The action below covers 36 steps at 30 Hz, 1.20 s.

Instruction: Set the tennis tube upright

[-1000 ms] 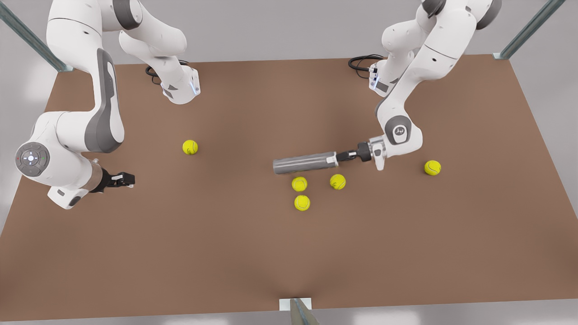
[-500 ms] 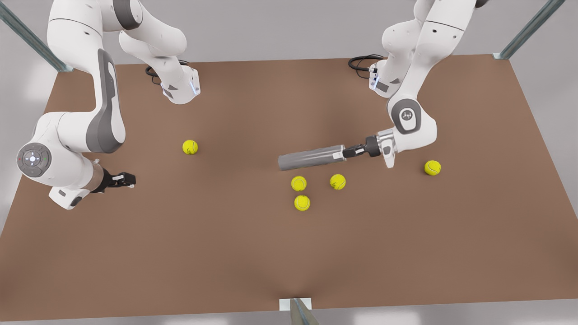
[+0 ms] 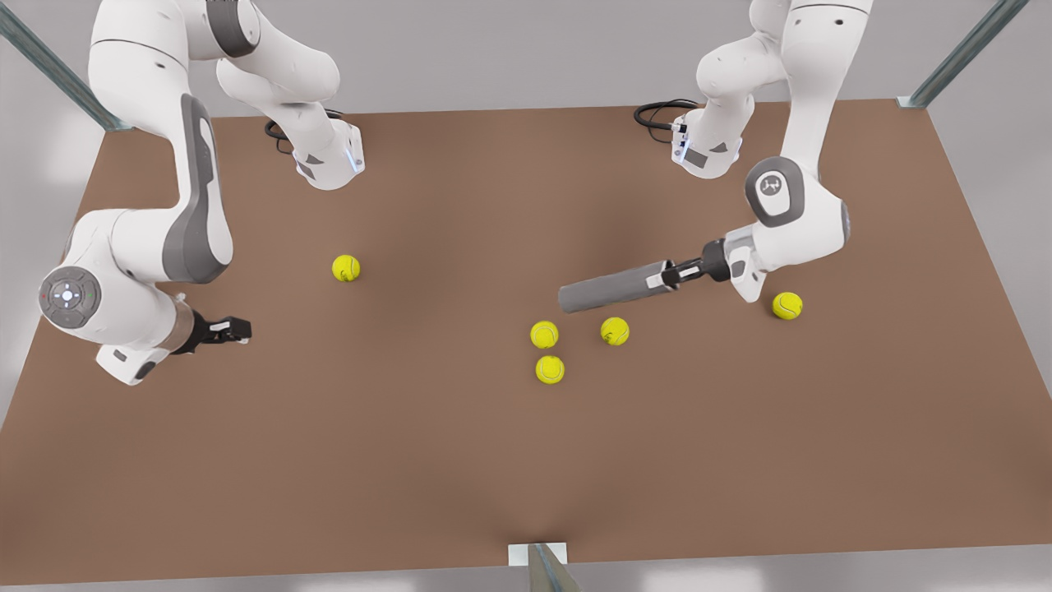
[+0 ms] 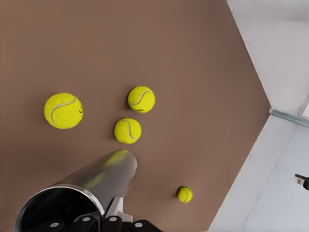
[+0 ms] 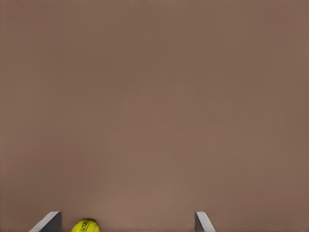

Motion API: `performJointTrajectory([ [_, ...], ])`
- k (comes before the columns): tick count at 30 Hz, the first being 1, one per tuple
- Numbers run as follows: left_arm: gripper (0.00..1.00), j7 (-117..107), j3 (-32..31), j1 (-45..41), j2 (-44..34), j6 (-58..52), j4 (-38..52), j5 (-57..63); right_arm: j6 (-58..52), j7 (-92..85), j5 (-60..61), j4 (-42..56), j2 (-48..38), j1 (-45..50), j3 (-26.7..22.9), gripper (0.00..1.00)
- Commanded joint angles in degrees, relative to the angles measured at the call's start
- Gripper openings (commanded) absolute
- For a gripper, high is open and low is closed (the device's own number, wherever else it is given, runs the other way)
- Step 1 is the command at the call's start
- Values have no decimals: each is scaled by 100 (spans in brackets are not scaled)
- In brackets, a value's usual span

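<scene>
Tennis tube (image 3: 612, 288) first: where, and lying how?
— Out over the middle of the table (image 3: 411, 510), toward the front view's right. Slanted, far from upright: hollow end raised at the left hand (image 3: 664, 277), far end dipping toward three tennis balls (image 3: 544, 334) clustered just beside it. Cannot tell whether that far end touches the table.

And the left hand (image 4: 112, 223) itself?
— Clenched on the tube's (image 4: 91, 183) light rim at the open mouth, one finger seemingly inside and one outside. Thin purchase for a long cylinder.

So how to stand it well?
— Probably by pivoting about the low end: raise the wrist in an arc and keep the closed base planted or close to the table. Slow, without any twist at the rim, since a pinch that far from the middle likely lets the tube swing or slip. Base best set down away from the three balls, or one may roll under it and tip it. No letting go before the base sits flat.

And the right hand (image 3: 233, 330)?
— Waiting low at the front view's left, well apart from the tube. Spread wide, grasping nothing, with bare table ahead and a lone tennis ball (image 5: 85, 225) near its fingers (image 5: 48, 221).
</scene>
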Motion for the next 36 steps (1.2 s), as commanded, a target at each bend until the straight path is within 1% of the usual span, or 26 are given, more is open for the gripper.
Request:
performJointTrajectory([
  [1, 21, -19, 36, 10, -10, -43, 9, 479, 0, -9, 0, 0, -4, -18, 0, 100],
  [4, 21, -116, 36, 133, -106, -263, 131, 620, 9, 0, -9, 0, 5, -26, 0, 100],
  [14, 21, -1074, -34, 106, -282, -430, 773, 3503, -26, -9, 0, 88, 84, -35, 26, 100],
  [19, 21, -1118, -43, 80, -221, -491, 984, 4145, 0, -9, -26, 88, 128, -18, 26, 100],
  [24, 21, -1293, -96, -52, 34, -482, 1125, 5287, 0, -9, -9, 88, 146, -53, 26, 100],
  [29, 21, -1399, -96, -122, 412, -430, 1204, 5771, -26, -9, 0, 88, 128, -44, 26, 100],
  [33, 21, -1557, -87, -192, 763, -430, 1327, 5876, 0, -9, 0, 88, 146, -35, 26, 100],
  [36, 21, -1680, -96, -228, 808, -456, 1353, 6026, 0, -9, -9, 88, 146, -35, 26, 100],
])
